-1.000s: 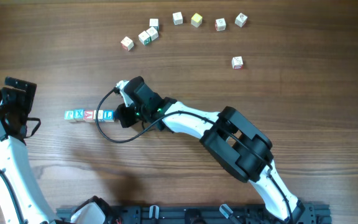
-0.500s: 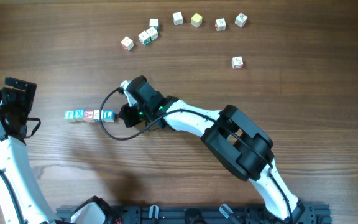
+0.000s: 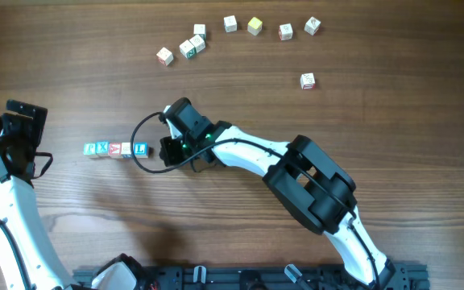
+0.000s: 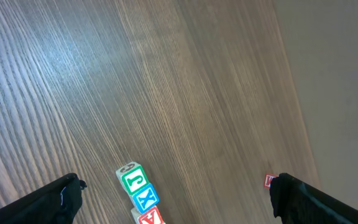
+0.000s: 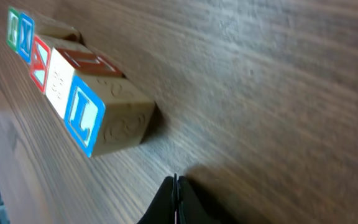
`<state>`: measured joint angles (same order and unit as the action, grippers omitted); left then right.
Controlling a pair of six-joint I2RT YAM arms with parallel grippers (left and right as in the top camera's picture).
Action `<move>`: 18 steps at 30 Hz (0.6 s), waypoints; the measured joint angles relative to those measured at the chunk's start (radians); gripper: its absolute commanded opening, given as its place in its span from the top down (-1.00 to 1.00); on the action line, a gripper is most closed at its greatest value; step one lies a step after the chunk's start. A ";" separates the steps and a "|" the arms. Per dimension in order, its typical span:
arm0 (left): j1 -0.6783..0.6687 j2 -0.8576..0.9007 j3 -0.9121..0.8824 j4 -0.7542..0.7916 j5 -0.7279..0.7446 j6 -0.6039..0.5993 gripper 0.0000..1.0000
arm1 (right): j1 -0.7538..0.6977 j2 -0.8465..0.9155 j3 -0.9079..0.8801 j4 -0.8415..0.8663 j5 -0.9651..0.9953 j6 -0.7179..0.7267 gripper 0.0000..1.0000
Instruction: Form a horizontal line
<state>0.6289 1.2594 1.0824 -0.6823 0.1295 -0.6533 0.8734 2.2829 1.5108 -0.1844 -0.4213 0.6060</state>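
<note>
The horizontal line (image 3: 116,149) is a short row of several pale letter cubes lying edge to edge left of the table's middle, with a blue L at its right end. The right wrist view shows the line (image 5: 73,102) close up and slanting. My right gripper (image 3: 167,151) rests low on the table just right of the L cube, a small gap apart from it. Its fingers (image 5: 175,183) are shut with nothing between them. My left gripper (image 3: 24,137) hovers at the far left, open and empty (image 4: 174,183). The line's green J end (image 4: 133,180) lies below and to the right of its spread fingers.
Several loose cubes are scattered along the far side: a cluster (image 3: 190,47), one beside it (image 3: 164,55), a yellow one (image 3: 254,26) and a lone one (image 3: 308,80). A black cable (image 3: 139,165) loops beside the line's right end.
My right gripper has slid slightly to the right, away from the L cube. The row and the left arm have not moved.
</note>
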 measured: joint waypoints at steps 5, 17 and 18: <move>0.000 0.000 0.000 0.000 0.000 0.000 -1.00 | 0.000 -0.008 0.005 -0.058 -0.016 0.013 0.91; 0.000 0.000 0.000 0.021 0.020 0.000 -0.99 | -0.025 -0.011 0.004 -0.108 -0.097 0.022 0.92; 0.000 0.000 0.000 0.034 0.039 0.000 -0.99 | -0.033 -0.011 0.004 -0.119 -0.112 0.022 0.91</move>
<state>0.6289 1.2594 1.0824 -0.6483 0.1680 -0.6529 0.8402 2.2719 1.5146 -0.3038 -0.5331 0.6281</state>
